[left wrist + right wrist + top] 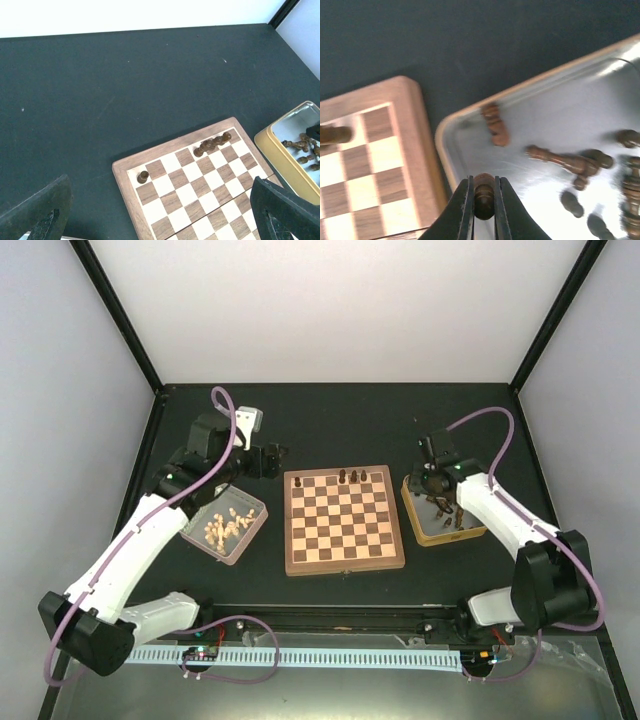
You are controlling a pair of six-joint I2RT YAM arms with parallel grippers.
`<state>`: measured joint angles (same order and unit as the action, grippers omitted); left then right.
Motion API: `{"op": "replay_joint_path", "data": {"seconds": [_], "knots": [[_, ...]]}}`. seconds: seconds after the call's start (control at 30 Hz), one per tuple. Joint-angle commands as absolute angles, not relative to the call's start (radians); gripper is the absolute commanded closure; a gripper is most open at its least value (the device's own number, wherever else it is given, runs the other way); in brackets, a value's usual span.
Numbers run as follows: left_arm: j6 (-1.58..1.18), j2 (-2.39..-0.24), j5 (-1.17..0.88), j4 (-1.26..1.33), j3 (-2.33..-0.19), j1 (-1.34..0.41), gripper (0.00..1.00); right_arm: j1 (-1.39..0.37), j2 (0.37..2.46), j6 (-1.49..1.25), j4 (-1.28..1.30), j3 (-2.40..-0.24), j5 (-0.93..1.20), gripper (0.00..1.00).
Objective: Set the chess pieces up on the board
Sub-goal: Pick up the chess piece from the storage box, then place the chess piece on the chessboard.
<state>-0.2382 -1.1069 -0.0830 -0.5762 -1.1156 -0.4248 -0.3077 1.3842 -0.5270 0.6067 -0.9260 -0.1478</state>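
The board [345, 540] lies mid-table. One dark chess piece [299, 482] stands in its far left corner, and several more [352, 477] are bunched on the far row. In the left wrist view that single piece [143, 176] and the bunch [212, 143] show on the board [200, 200]. My left gripper [275, 462] hovers just off the board's far left corner, open wide and empty [160, 220]. My right gripper [484, 181] is shut on a dark chess piece [484, 200] above the far left corner of the metal tray [442, 150].
The gold-rimmed tray [410, 505] right of the board holds several loose dark pieces [565, 161] lying flat. A second tray [250, 530], left of the board, holds pale cream pieces [225, 525]. The board's frame [417, 150] runs close beside the right tray.
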Motion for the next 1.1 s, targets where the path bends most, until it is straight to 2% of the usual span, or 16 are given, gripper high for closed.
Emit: {"op": "replay_joint_path", "data": {"seconds": [0.0,0.5,1.07], "knots": [[-0.229,-1.075,-0.087,-0.539,-1.109,-0.417,0.01,-0.380,1.413,-0.542,0.624,-0.998,-0.111,0.94],[-0.213,-1.061,-0.090,-0.523,-1.095,-0.417,0.01,-0.523,1.710,-0.512,0.658,-1.238,-0.119,0.92],[-0.207,-1.066,-0.090,-0.523,-1.094,-0.417,0.01,-0.539,1.816,-0.505,0.654,-1.255,-0.128,0.91]]}}
